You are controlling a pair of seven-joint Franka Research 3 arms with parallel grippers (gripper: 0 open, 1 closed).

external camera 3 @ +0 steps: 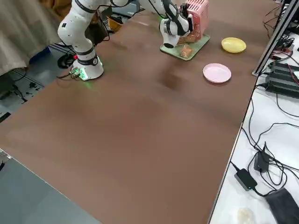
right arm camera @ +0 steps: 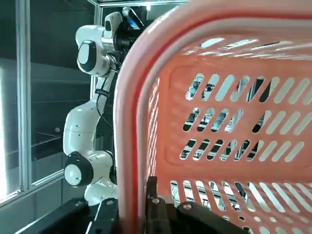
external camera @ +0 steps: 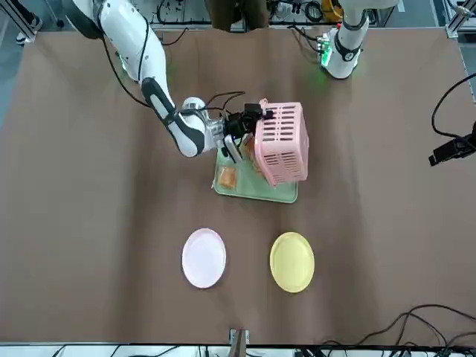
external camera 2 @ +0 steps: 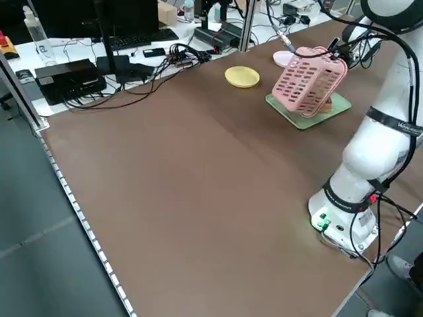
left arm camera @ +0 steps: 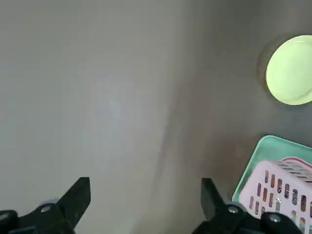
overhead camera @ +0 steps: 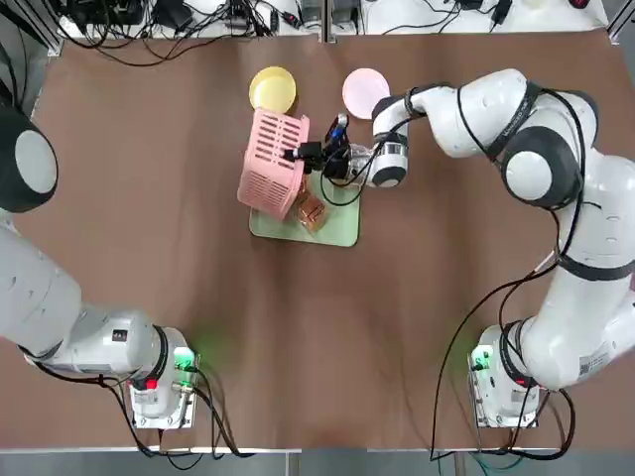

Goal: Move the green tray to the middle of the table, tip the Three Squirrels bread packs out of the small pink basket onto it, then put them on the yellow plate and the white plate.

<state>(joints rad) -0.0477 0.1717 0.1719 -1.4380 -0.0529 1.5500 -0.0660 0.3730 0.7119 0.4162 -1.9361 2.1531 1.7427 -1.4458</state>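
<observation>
The small pink basket [overhead camera: 270,164] is tipped on its side over the green tray [overhead camera: 337,233] in the middle of the table, its opening turned toward my right arm. My right gripper [overhead camera: 301,154] is shut on the basket's rim [right arm camera: 127,146]. Three Squirrels bread packs [overhead camera: 310,210] lie on the tray just below the basket's mouth; I cannot tell how many. The yellow plate [overhead camera: 273,89] and the white plate [overhead camera: 363,91] sit bare just beyond the tray. My left gripper [left arm camera: 146,187] hangs open high over the table, holding nothing.
Cables and equipment [overhead camera: 198,20] line the far edge behind the plates. Both arm bases [overhead camera: 159,382] stand at the near edge. Bare brown tabletop [overhead camera: 327,337] stretches between the tray and the bases and out to both sides.
</observation>
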